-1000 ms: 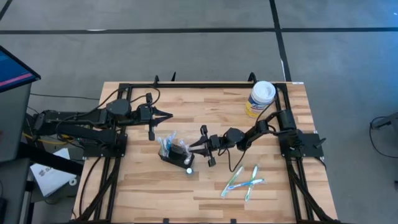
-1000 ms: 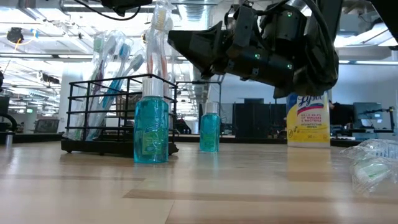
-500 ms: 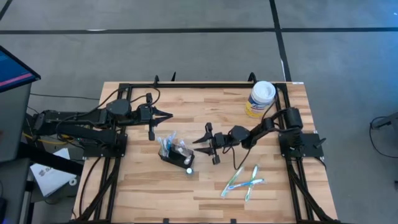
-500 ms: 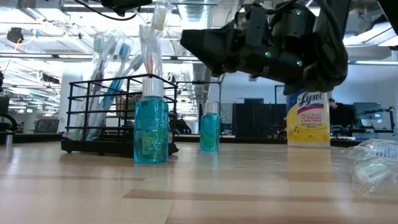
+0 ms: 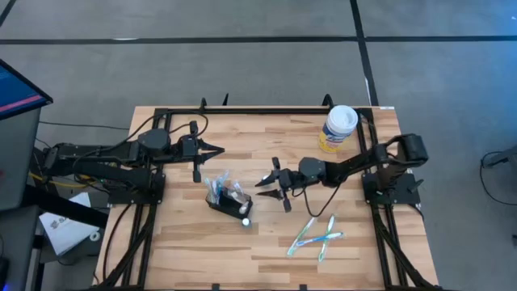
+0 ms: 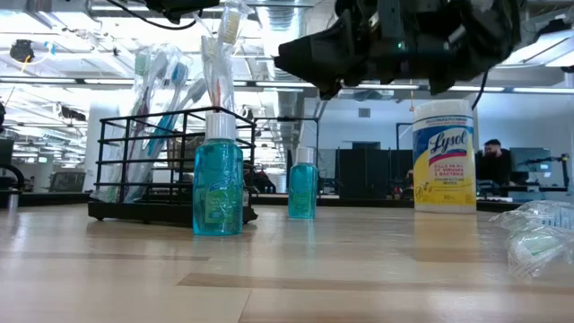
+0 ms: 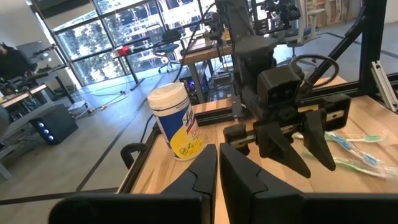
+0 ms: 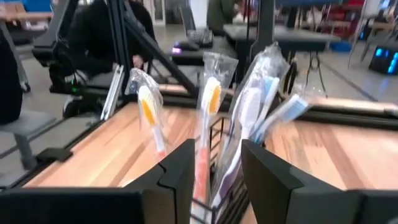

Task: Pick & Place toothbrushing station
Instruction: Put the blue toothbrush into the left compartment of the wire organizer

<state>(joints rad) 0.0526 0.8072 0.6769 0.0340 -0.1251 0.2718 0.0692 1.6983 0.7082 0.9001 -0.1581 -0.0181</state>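
The toothbrushing station (image 5: 227, 196) is a black wire holder (image 6: 161, 166) standing on its base on the wooden table, with several wrapped toothbrushes (image 8: 249, 118) upright in it. A blue bottle (image 6: 218, 184) stands against its near side. My right gripper (image 5: 260, 183) hovers open just right of the holder and above its height (image 6: 300, 56), its fingers (image 8: 267, 171) framing the brushes without touching them. My left gripper (image 5: 218, 149) is shut and waits level at the table's far left, holding nothing (image 7: 217, 168).
A second blue bottle (image 6: 301, 188) stands beyond the holder. A yellow wipes canister (image 5: 339, 128) with a white lid sits at the far right corner. Wrapped toothbrushes (image 5: 317, 235) lie on the table at the near right.
My right gripper has risen and drawn back from the holder toward the table's right edge, and its fingers have levelled out. The holder and its brushes stay in place.
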